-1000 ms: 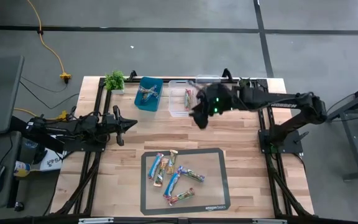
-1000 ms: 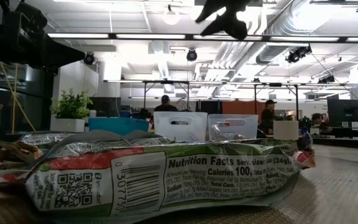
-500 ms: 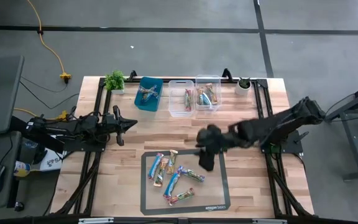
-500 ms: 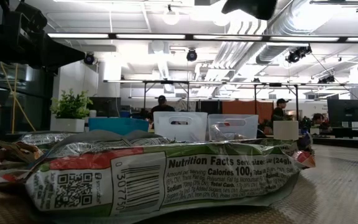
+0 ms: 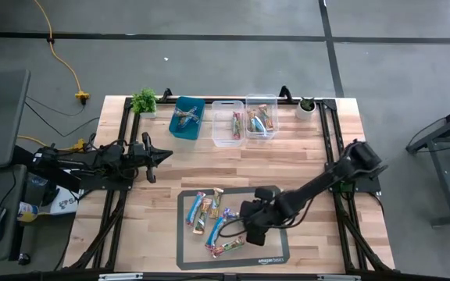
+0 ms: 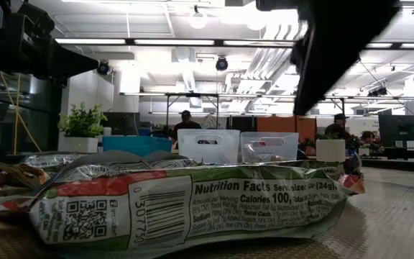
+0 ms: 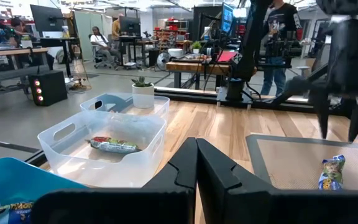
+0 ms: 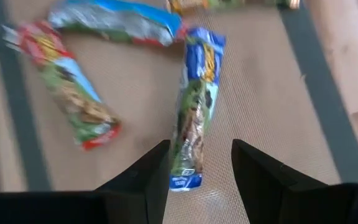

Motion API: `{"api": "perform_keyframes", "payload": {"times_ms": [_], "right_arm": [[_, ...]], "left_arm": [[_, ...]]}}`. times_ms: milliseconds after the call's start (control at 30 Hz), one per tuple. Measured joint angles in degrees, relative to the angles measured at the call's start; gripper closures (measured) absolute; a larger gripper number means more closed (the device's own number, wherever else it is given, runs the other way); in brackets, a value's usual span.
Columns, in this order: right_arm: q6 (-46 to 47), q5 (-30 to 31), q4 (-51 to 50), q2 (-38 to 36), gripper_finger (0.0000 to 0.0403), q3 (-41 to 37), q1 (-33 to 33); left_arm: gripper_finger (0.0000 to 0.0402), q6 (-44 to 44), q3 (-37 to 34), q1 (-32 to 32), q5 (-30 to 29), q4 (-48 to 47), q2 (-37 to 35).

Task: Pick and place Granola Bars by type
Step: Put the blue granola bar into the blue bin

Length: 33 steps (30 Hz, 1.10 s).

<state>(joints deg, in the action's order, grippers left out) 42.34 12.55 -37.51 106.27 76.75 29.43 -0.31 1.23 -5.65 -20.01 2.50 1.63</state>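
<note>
Hovering over the dark-bordered mat [image 5: 268,251], the right gripper [image 5: 250,231] has its 2 fingers [image 8: 143,180] spread apart with nothing between them.

Item 1: blue-wrapped granola bar [image 8: 196,106]. Lies flat on the mat straight ahead of the right gripper's fingertips, its near end in line with the gap between the 2 fingers, not touched by either. Long axis runs directly away from the gripper, in line with the fingers.

Item 2: red-and-green-wrapped bar [image 8: 67,87]. Lies beside item 1, apart from it, on the mat. Long axis slanted relative to the fingers.

Item 3: blue-and-green-wrapped bar [image 8: 120,22]. Lies beyond items 1 and 2, long axis roughly crosswise to the fingers.

Item 4: cluster of bars [image 5: 209,218] on the mat, to the side of the right gripper in the high view, lying at mixed angles.

Item 5: bins beyond the mat, well apart from the right gripper: teal bin [image 5: 186,117], 2 clear bins [image 5: 226,134] and [image 5: 261,117], each with bars inside.

Item 6: left gripper [image 5: 165,156]. Fingers pressed together on nothing, waiting over the wooden table [image 5: 303,156] off the mat's edge.
</note>
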Motion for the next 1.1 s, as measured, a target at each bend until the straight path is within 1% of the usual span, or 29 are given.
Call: {"api": "perform_keyframes", "payload": {"times_ms": [233,400,533,700,900,1100], "right_arm": [[0.00,-2.62,2.69,4.44,0.0243,-0.02,-0.85],[-0.18,-0.92,3.99,4.52,0.0221,0.00,-1.69],[-1.25,-0.85,6.53,4.73,0.0207,0.02,-2.12],[-1.68,0.64,7.40,5.93,0.0205,0.00,-2.19],[-1.75,0.59,10.12,9.07,0.0205,0.00,-2.16],[0.88,2.29,10.50,11.31,0.0205,0.00,-2.49]], "left_arm": [[0.0401,0.01,0.01,0.00,0.00,0.00,0.00],[0.0401,0.01,-0.01,0.00,0.00,0.00,0.00],[0.0401,0.00,0.00,0.00,0.00,0.00,0.00],[0.0401,0.01,0.00,0.00,0.00,0.00,0.00],[0.0401,0.01,-0.01,0.00,0.00,0.02,-0.02],[0.0401,-0.01,0.01,0.00,0.00,0.00,-0.02]]}}
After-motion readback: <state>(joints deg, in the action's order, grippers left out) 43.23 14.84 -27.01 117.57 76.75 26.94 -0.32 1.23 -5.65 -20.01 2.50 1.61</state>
